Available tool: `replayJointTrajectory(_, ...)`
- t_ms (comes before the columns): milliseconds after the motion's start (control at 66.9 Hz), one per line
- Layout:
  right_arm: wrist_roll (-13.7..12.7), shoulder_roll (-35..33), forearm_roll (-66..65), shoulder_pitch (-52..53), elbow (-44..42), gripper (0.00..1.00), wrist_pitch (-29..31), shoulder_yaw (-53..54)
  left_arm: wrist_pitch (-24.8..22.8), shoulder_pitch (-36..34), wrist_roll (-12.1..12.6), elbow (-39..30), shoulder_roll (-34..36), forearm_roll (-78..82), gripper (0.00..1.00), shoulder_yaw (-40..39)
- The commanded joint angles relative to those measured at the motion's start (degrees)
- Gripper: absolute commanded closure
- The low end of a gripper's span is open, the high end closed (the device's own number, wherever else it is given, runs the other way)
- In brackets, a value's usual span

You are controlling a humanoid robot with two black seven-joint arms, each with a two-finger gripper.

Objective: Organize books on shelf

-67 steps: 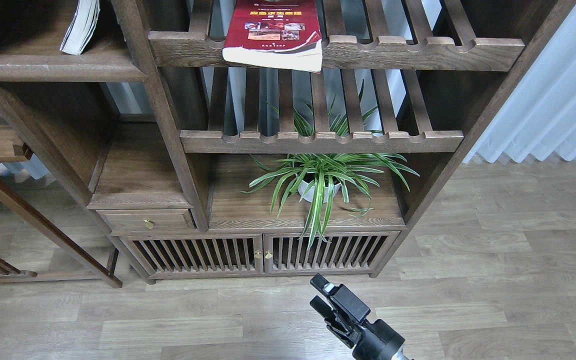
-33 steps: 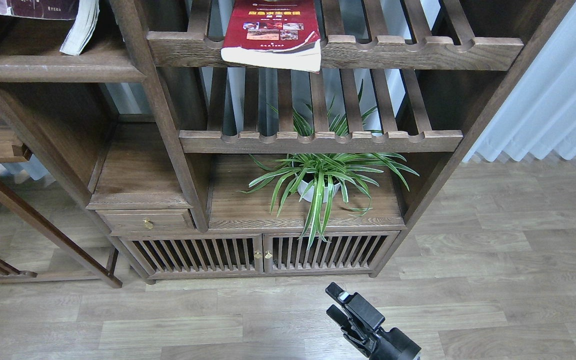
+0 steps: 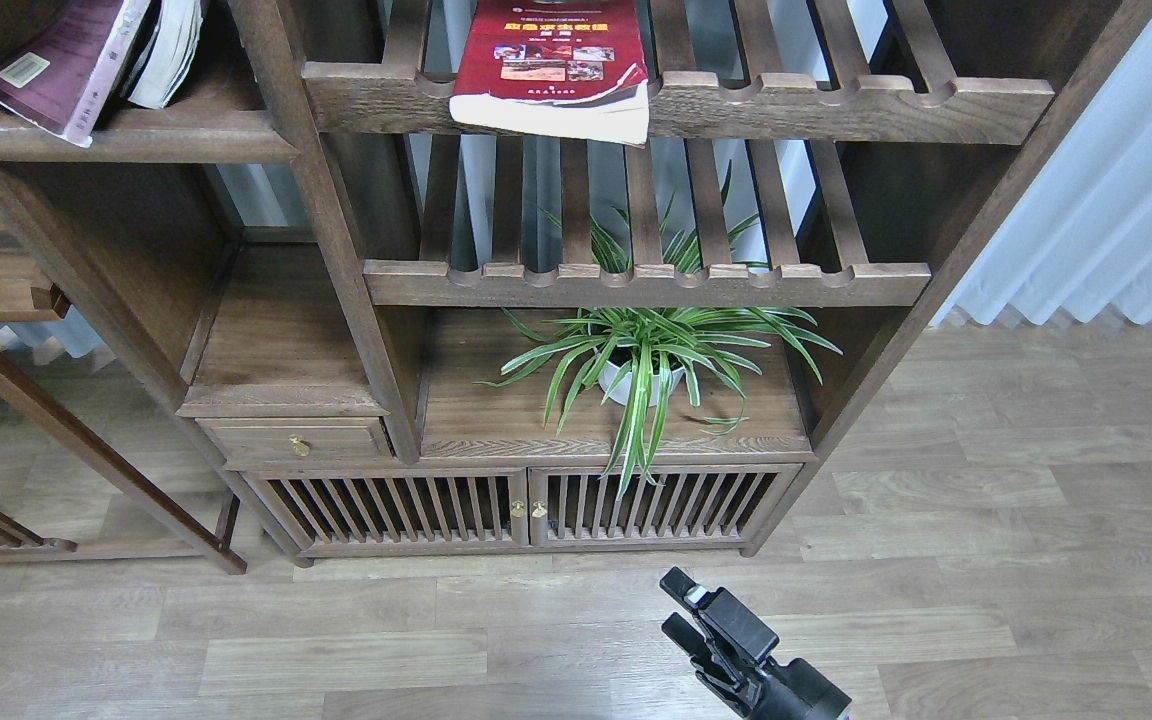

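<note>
In the head view a dark maroon book [image 3: 56, 62] leans tilted on the solid dark-brown shelf [image 3: 151, 140] at the top left, its lower corner past the front lip. Beside it stands a pale book [image 3: 171, 50], of which only the white page edges show. A red book with small photos [image 3: 551, 60] lies flat on the upper slatted rack [image 3: 836, 100] and overhangs the front rail. My right gripper [image 3: 674, 602] is low over the floor, far from all the books, open and empty. My left gripper is out of view.
A second slatted rack [image 3: 646, 285] sits below the first. A spider plant in a white pot [image 3: 641, 365] stands on the board under it. A lower board with a brass-knobbed drawer [image 3: 296, 440] is at the left; slatted cabinet doors [image 3: 526, 510] are at the bottom. White curtain [image 3: 1116, 190] hangs at the right.
The maroon book has come into view at the top left and now leans tilted on the solid shelf. My right gripper has drifted right and lower in the view.
</note>
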Motion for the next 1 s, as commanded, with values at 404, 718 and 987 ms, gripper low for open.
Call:
replayJointTrajectory(404,0.08,0.06,1.64,3.36,-0.18,0.01,0.00,0.09,0.00,20.88,-0.11,-35.55,18.25,-13.23,0.32,-0.99)
replayJointTrajectory(718,0.09,0.68,1.90,4.59,-0.09,0.01,0.00,0.44,0.00,33.71,-2.84,-45.39,28.28,-19.11,0.28,-4.42)
replayJointTrajectory(987,0.09,1.56,2.08,11.44,1.14,0.01,0.00,0.44,0.00,48.73,-1.87,-47.16,20.38,-19.64,0.09,-13.55)
